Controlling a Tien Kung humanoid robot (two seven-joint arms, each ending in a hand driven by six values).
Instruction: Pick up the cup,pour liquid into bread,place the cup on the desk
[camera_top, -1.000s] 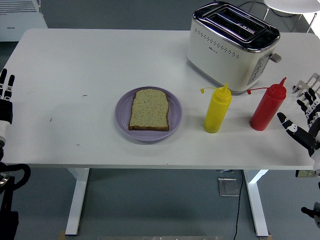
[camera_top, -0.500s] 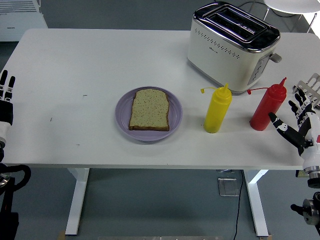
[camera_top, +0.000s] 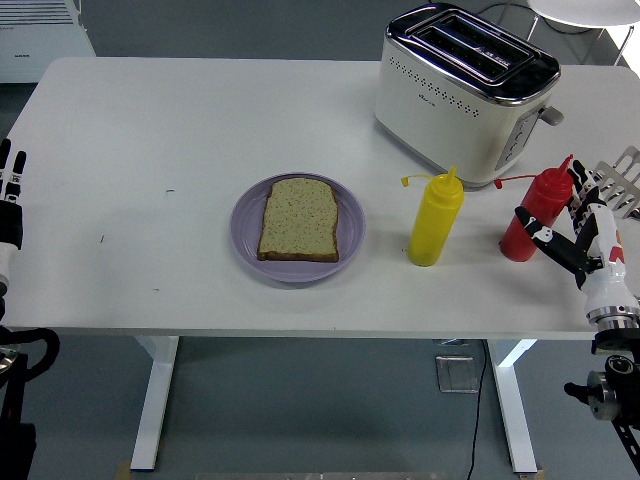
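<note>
White table (camera_top: 200, 120) on white legs, grey floor (camera_top: 320, 410), even light

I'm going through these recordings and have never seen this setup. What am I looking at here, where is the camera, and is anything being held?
This is one view from a camera high on a humanoid robot, looking down over a white table. The robot has two black arms with five-fingered hands. Its right hand comes in from the right edge, fingers spread around the red bottle, thumb in front of it; whether it grips yet cannot be told, and the bottle stands on the table. The left hand rests at the left edge, fingers straight, holding nothing. Also on the table are a yellow bottle, a purple plate with a bread slice, and a toaster at the back. There is no cup.
</note>
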